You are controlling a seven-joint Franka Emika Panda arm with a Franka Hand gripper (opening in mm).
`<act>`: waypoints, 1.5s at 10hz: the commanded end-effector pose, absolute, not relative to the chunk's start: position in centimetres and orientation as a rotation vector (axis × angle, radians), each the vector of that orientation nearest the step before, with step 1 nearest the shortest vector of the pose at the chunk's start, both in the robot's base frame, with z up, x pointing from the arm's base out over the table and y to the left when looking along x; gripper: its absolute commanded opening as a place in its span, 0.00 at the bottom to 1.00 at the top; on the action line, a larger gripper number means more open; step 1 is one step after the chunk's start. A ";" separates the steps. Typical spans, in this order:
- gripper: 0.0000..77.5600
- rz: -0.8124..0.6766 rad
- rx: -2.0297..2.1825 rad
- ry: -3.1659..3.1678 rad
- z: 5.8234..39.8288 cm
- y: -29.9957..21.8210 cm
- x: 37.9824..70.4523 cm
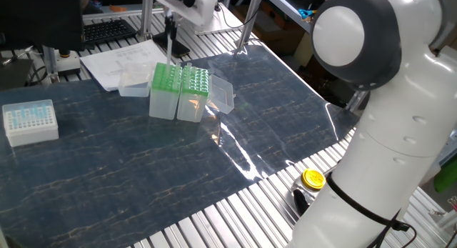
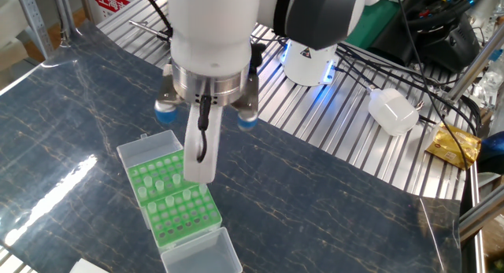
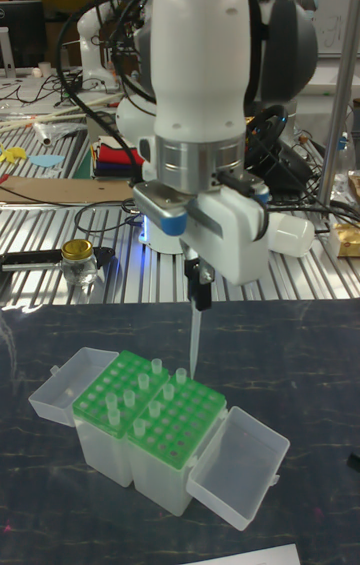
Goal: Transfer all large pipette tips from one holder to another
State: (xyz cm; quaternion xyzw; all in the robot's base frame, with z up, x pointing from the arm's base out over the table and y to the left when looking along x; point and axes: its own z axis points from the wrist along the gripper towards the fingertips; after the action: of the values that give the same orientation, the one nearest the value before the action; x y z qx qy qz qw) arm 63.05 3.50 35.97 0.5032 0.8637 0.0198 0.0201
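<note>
Two green racks (image 3: 185, 422) stand side by side on the dark mat, both clear lids swung open. Several large pipette tips (image 3: 142, 382) stand upright in their holes. My gripper (image 3: 197, 303) hangs just above the racks, shut on one slender clear tip (image 3: 192, 350) that points straight down, its end a little above the green top. In one fixed view the gripper (image 1: 170, 21) holds the tip (image 1: 169, 46) over the racks (image 1: 178, 80). From the other fixed view the gripper (image 2: 198, 164) hides part of the racks (image 2: 169, 206).
A white box of small blue tips (image 1: 30, 121) sits at the mat's left end. Papers (image 1: 121, 58) lie behind the racks. A yellow-lidded jar (image 1: 313, 179) stands on the slatted table by the robot base. A white bottle (image 2: 394, 109) and cables lie beyond.
</note>
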 end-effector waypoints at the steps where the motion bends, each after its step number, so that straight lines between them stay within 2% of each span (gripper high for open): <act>1: 0.01 0.054 1.215 2.847 37.8 2.1 63.3; 15: 0.01 -0.017 0.475 3.095 40.3 -1.3 61.6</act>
State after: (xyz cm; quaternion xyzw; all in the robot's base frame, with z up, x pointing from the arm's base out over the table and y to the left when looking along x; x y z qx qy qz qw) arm 62.62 1.05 38.56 0.2979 0.9545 0.0099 0.0105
